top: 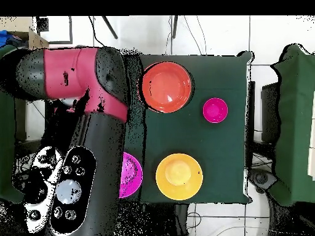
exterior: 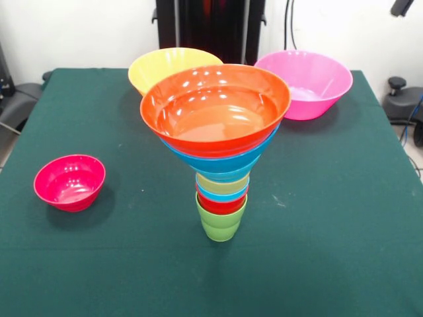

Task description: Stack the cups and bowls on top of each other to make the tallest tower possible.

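The tower (exterior: 221,155) stands alone on the green tabletop (exterior: 344,218), toward the side near the front camera. Its base is a lime green cup (exterior: 221,221), and above it a red cup (exterior: 221,203), a thin light blue rim (exterior: 221,193) and a pale yellow-green cup (exterior: 223,183) sit nested one in the other. A blue bowl (exterior: 221,160) rests on these, and the wide red-orange bowl (exterior: 215,109) sits on top as the widest piece, so the column widens upward like a funnel. It looks upright.

3 bowls lie loose on the tabletop. The small magenta bowl (exterior: 69,182) stands well apart from the tower, on the left in the front view. The yellow bowl (exterior: 162,66) and the pink bowl (exterior: 310,82) stand behind the tower at the far edge, near the pedestal, apart from each other.

In the overhead view the red and black arm (top: 80,80) lies across the left part of the picture and covers part of the pink bowl. I cannot tell from either view if the tool is open or closed.
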Robot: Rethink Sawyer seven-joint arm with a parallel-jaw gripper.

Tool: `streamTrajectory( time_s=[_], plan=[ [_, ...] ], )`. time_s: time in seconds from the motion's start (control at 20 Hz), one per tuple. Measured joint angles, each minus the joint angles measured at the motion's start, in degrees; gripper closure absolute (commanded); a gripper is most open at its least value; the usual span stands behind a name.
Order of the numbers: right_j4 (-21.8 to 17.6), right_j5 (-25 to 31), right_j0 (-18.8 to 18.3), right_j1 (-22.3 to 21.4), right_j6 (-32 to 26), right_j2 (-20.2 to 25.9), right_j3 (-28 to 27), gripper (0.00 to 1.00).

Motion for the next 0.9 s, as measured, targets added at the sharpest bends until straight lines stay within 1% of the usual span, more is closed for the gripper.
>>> streamTrajectory(
  time_s=[0.2, 0.25, 0.35, 0.45, 0.5, 0.9],
  plan=[
    [0.0, -4.8, 3.0, -3.5, 0.0, -0.1, 6.7, 0.0],
    [0.0, -5.2, 3.3, -3.8, 0.0, -0.1, 7.2, 0.0],
    [0.0, -7.7, 4.5, -5.6, 0.0, -0.2, 10.7, 0.0],
    [0.1, -9.2, 5.2, -6.5, 0.0, -0.2, 12.8, 0.0],
    [0.2, -11.0, 5.9, -7.6, 0.0, -0.2, 15.3, 0.0],
    [0.2, -18.0, 7.3, -10.6, 0.0, -0.2, 24.4, 0.0]
  ],
)
